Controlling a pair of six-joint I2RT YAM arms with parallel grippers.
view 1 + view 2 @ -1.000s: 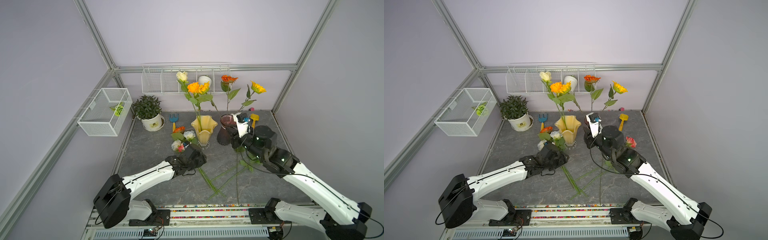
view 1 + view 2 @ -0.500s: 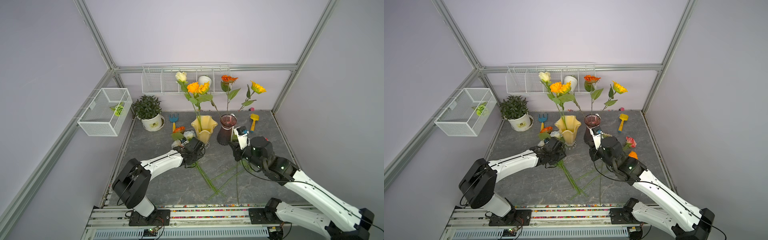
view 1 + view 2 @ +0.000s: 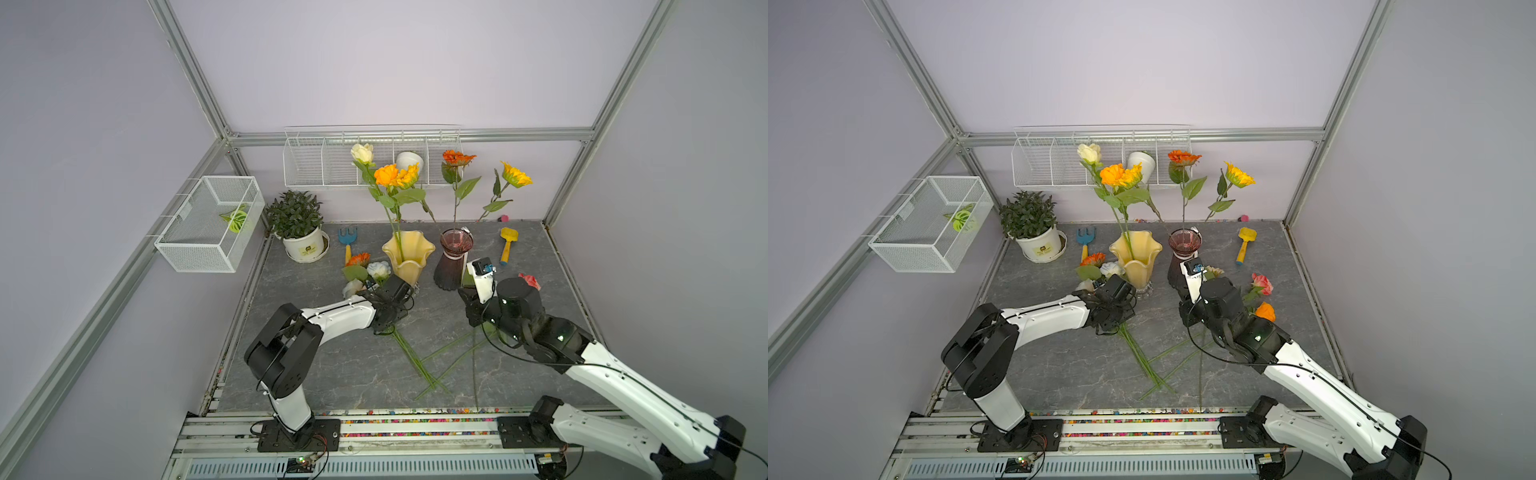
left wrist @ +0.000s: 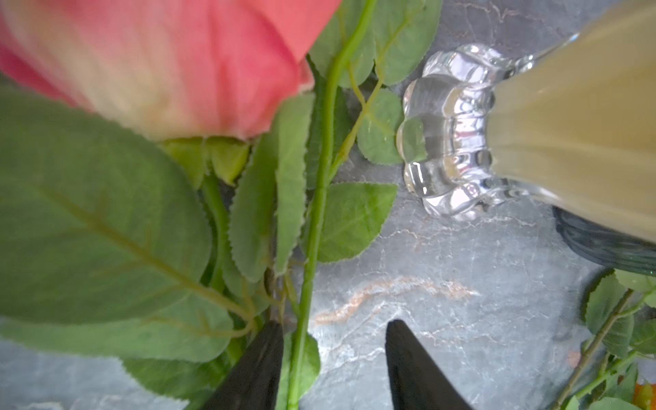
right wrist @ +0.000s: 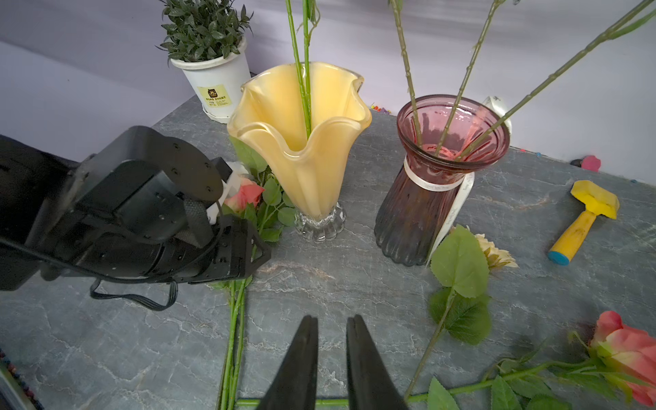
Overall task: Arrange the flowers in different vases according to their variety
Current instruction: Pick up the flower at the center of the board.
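Observation:
The yellow vase (image 3: 409,257) (image 5: 305,142) holds a cream rose (image 3: 362,153) and orange blooms (image 3: 388,174). Beside it, the purple vase (image 3: 451,266) (image 5: 426,198) holds an orange-red head (image 3: 457,158) and a yellow one (image 3: 515,174). My left gripper (image 3: 390,297) (image 4: 333,330) is low beside the yellow vase's clear foot. It is open around a green stem (image 4: 316,213), just under a pink rose (image 4: 159,64). My right gripper (image 3: 470,307) (image 5: 332,323) hovers in front of the purple vase, open by a narrow gap, with nothing in it. Near it lie a pink rose (image 5: 628,351), an orange rose (image 3: 1265,311) and a cream head (image 5: 493,253).
Long stems (image 3: 415,361) cross the slate floor in front of both arms. A potted plant (image 3: 297,216), a blue rake (image 3: 347,237) and a yellow shovel (image 3: 508,241) stand at the back. Wire baskets (image 3: 208,224) (image 3: 324,162) hang on the walls.
My left gripper has moved in to the flowers beside the yellow vase, and its jaws have narrowed. My right gripper has drawn back from the purple vase towards the front.

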